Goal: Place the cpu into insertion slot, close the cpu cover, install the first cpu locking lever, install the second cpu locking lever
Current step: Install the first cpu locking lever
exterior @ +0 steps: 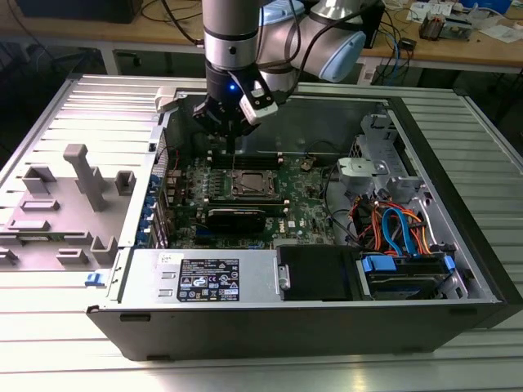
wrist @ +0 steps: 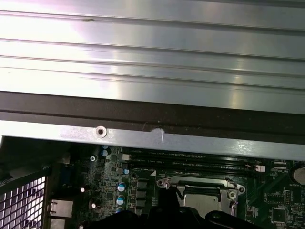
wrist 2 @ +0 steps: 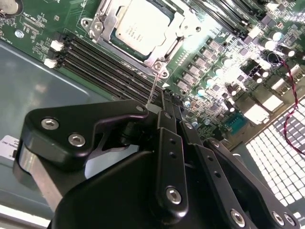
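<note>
Claw: black two-finger gripper, fingers pressed together on the upper end of a thin silver wire locking lever.
Lever: stands nearly upright from the socket corner.
Chip: dull silver square cpu sits in the silver-rimmed insertion slot.
Cover: silver windowed cpu cover lies flat around the chip.
Surround: green circuit board inside an open dark computer case.

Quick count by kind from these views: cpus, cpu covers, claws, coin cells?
cpu: 1
cpu cover: 1
claw: 1
coin cell: 1
Total: 4
</note>
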Motion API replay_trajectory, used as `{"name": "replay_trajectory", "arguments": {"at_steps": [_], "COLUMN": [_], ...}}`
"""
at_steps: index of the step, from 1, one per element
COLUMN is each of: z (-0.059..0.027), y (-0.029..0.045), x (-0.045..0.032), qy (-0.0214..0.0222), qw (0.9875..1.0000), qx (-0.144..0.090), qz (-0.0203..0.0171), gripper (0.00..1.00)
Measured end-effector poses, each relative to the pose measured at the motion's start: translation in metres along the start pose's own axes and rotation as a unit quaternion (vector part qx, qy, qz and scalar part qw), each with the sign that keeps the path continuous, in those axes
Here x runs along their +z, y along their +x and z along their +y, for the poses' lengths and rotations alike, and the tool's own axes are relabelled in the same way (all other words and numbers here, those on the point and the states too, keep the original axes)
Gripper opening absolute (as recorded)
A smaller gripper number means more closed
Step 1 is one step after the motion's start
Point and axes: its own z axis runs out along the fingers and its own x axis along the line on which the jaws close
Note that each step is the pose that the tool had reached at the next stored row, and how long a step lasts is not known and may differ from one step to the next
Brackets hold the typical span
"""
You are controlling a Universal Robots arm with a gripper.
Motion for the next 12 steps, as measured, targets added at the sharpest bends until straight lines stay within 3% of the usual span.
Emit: {"name": "replay_trajectory", "arguments": {"at_steps": [12], "z": [-0.0002], "y": [-0.0012], "x": [0.0042], "qy": [0.0001], "qw": [1.0000], "qx": [0.000], "qz": [0.0000], "gripper": [0.11]}}
